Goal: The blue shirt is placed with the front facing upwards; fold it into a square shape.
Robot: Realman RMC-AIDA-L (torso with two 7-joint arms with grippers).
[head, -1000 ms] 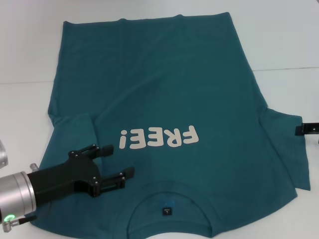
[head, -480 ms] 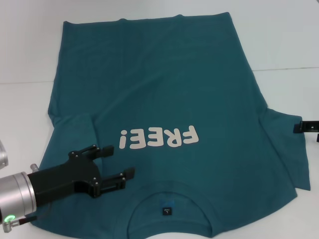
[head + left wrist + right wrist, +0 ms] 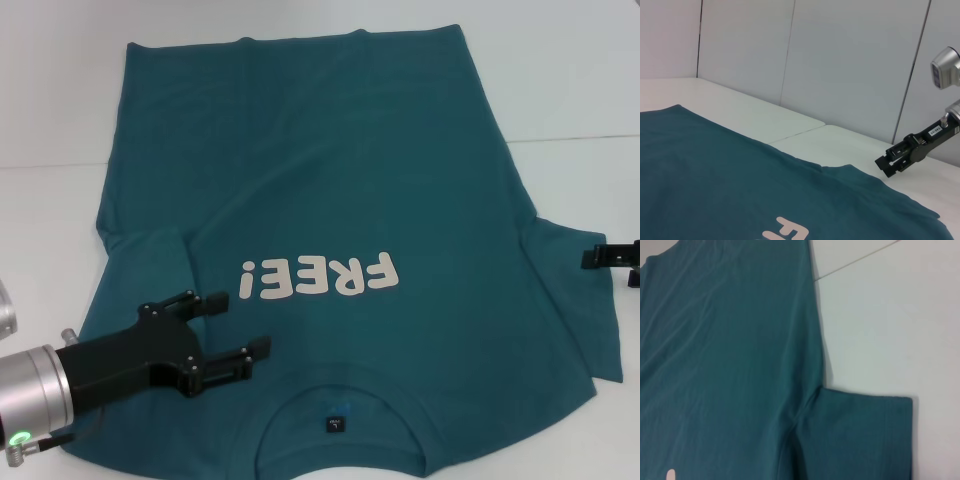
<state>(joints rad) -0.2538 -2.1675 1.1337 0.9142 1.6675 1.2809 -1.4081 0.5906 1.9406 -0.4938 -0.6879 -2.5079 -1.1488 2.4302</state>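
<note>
So the left gripper point(image 3: 240, 322) sits over the blue shirt point(image 3: 320, 190), just to the left of the neck opening and a bit below the "FREE!" print point(image 3: 318, 277) as the head camera sees it. Its two black fingers are spread fairly wide with only teal fabric showing in the gap, so it has hold of nothing; I can't tell whether the tips actually touch the cloth or hang just above it. The right gripper point(image 3: 612, 256) only pokes in at the far right edge of the head view, right at the outer hem of the shirt's right sleeve. The left wrist camera catches it too point(image 3: 889, 166), low above the white table point(image 3: 560, 70) just past the shirt's edge, with its fingers looking a little apart and nothing between them, but it's small so I wouldn't swear to how wide. The shirt itself lies flat on the table, front up, collar nearest the robot and bottom hem far away. The off-white "FREE!" reads upside down from the robot's side. A small dark label point(image 3: 334, 424) sits inside the back of the round ribbed neck, its writing too tiny to read. Left of the print, the sleeve on that side is folded in over the body.
</note>
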